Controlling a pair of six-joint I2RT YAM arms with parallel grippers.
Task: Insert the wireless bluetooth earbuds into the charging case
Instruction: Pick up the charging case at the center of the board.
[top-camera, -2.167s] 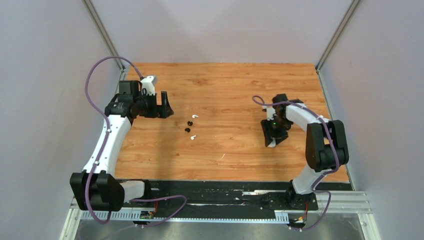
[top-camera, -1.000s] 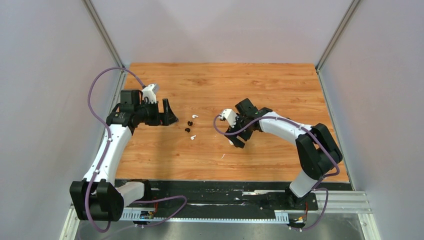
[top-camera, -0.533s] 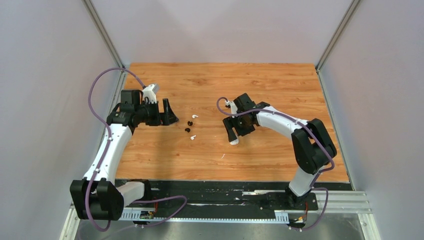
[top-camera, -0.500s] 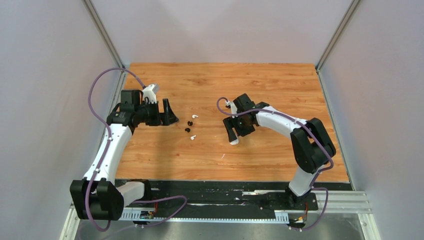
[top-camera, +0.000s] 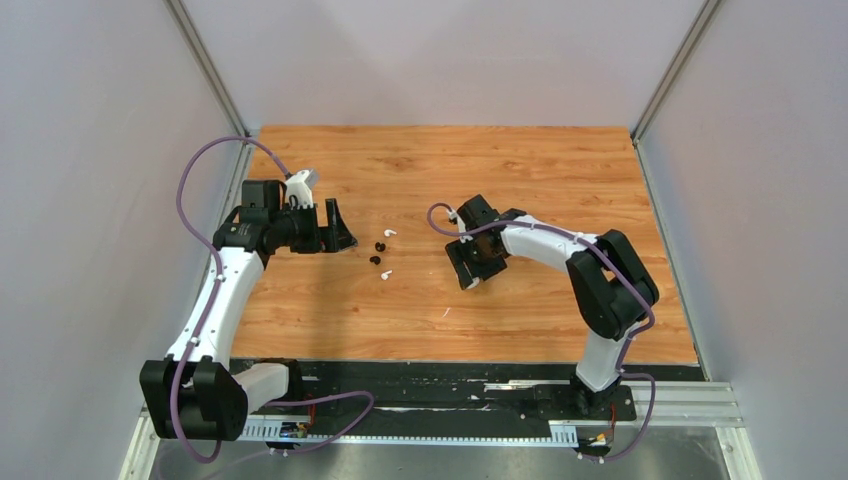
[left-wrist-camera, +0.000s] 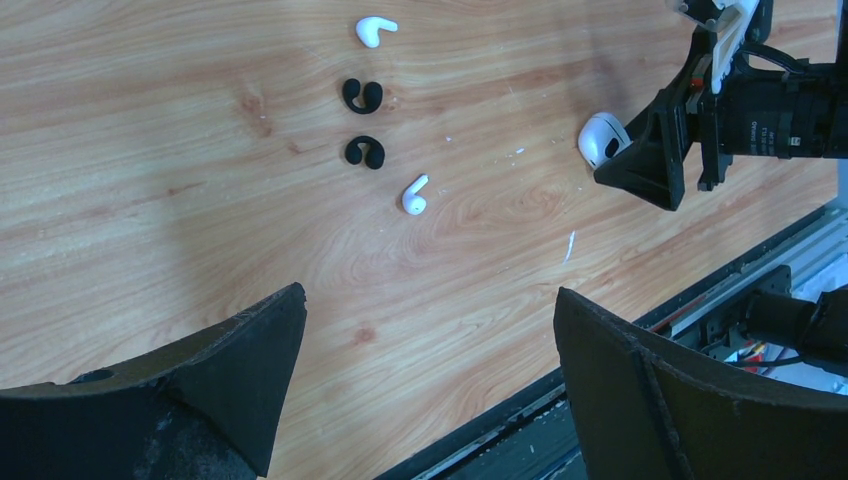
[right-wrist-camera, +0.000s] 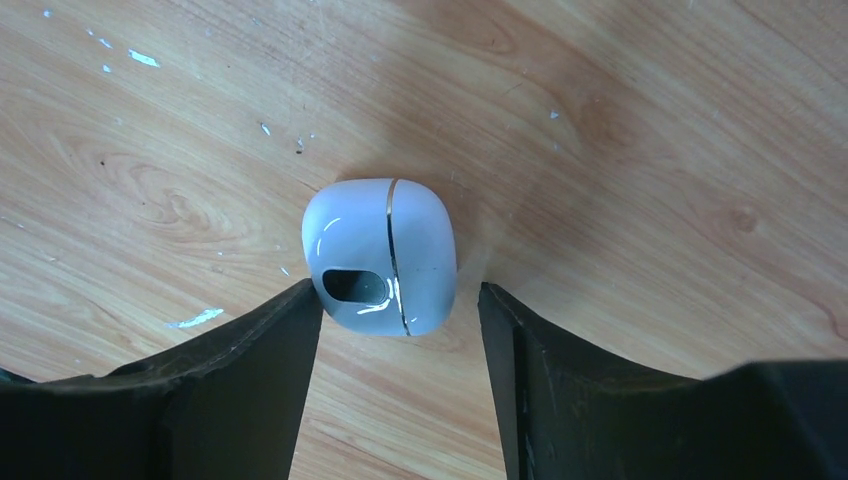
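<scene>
Wooden table (top-camera: 520, 170). Charging case (right-wrist-camera: 380, 256) between the right fingers (right-wrist-camera: 250, 390); two earbuds (left-wrist-camera: 376, 30) (left-wrist-camera: 414, 195) and two black hooks (left-wrist-camera: 362, 94) beyond the left fingers (left-wrist-camera: 200, 390).

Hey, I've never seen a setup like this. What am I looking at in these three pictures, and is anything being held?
Two robot arms stand at a wooden table. One picture looks down from above; the other two come from a camera on each wrist. On the table lie a white earbud, a second earbud, two small black curved pieces and a white charging case. The left tool is open and empty. The right tool is open, astride the case, not gripping it.
</scene>
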